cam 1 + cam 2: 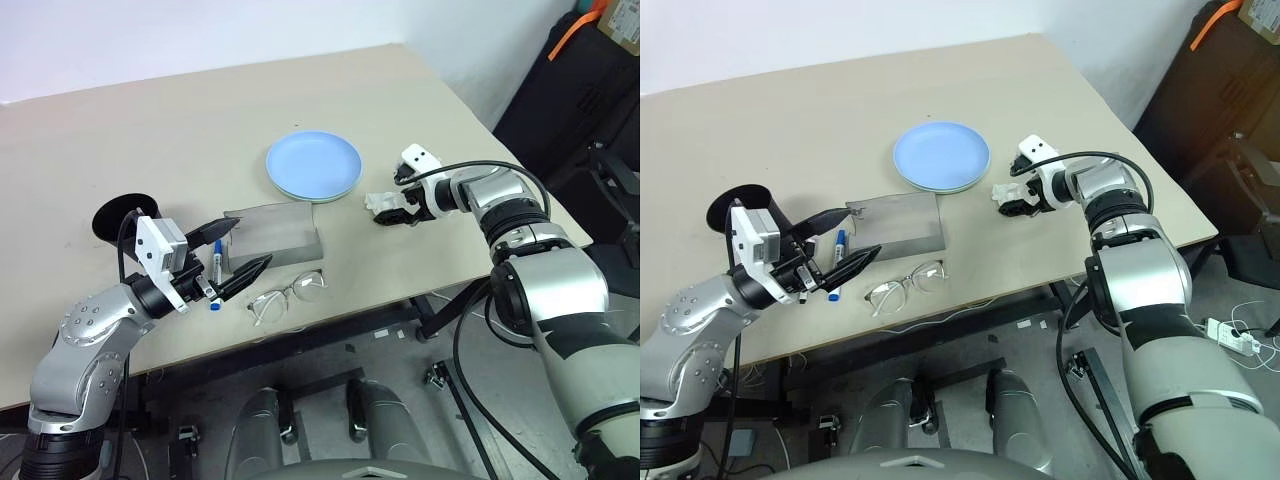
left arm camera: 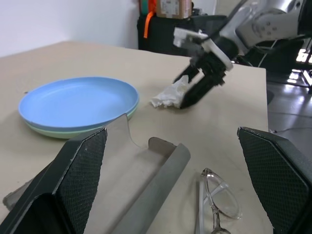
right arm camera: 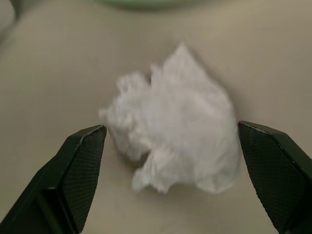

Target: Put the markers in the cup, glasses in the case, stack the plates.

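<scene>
The right hand point(image 3: 170, 161) hung wide open over the crumpled tissue point(image 3: 178, 129) at centre frame, gripping nothing; the left hand point(image 1: 232, 257), open and empty, hovered above the case point(image 1: 275, 235) lower left.

Crumpled white tissue point(image 3: 175, 122) on beige table point(image 1: 150, 130), perhaps paper

The light green plastic plate point(image 1: 300, 195) is being covered by the light blue round plate point(image 1: 313, 165) stacked on it, so only a thin rim is being shown. The black tapered cup point(image 1: 125, 218) is being partly hidden behind the left gripper's point(image 1: 232, 256) white wrist block. The blue-capped white marker point(image 1: 216, 272) is being crossed by a black finger; the black-capped marker cannot be told. In the left wrist view, the wire-framed glasses point(image 2: 218, 202) are being cut off by the picture's edge. In the right wrist view, the crumpled white tissue point(image 3: 178, 124) is being rendered blurred.
</scene>
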